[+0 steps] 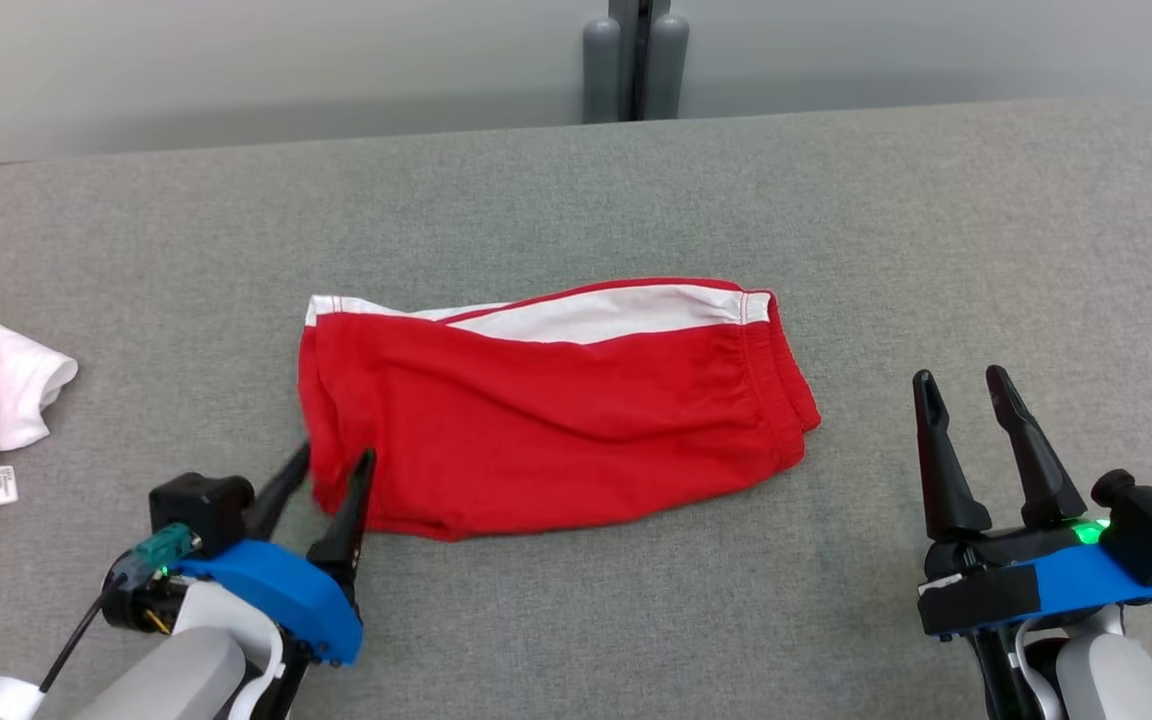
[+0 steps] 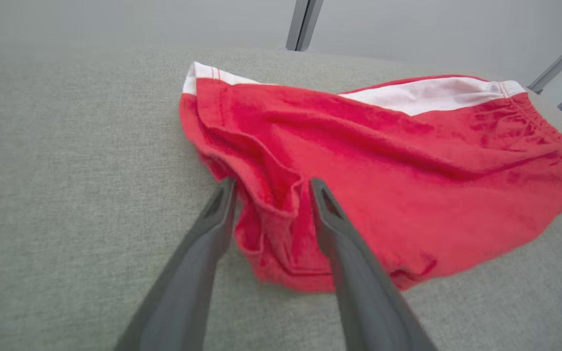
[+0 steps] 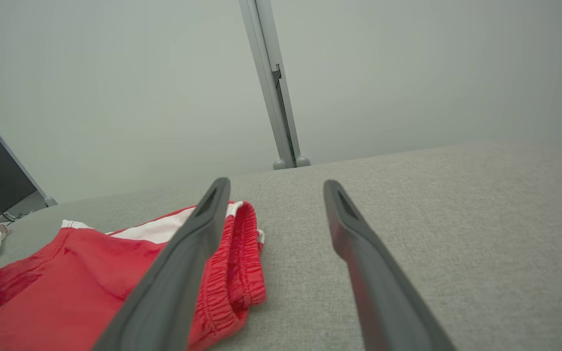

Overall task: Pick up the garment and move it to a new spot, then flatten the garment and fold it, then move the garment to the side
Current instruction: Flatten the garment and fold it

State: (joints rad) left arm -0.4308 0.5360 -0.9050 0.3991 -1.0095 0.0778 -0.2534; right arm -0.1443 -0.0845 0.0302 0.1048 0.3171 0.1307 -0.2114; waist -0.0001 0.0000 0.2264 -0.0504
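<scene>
Two pincers sit by the red shorts (image 1: 546, 410), which lie folded mid-tabletop (image 1: 836, 200). The left pincer (image 1: 336, 455) is spread around a corner, not squeezing. The right pincer (image 1: 960, 376) is wide open and empty, ready to help.

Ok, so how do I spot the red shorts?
Look at the big grey table. In its middle lie the red shorts, by the left claw. Unlike the crumpled red-and-white garment at the left edge, they lie flat with one white stripe along the far side.
</scene>
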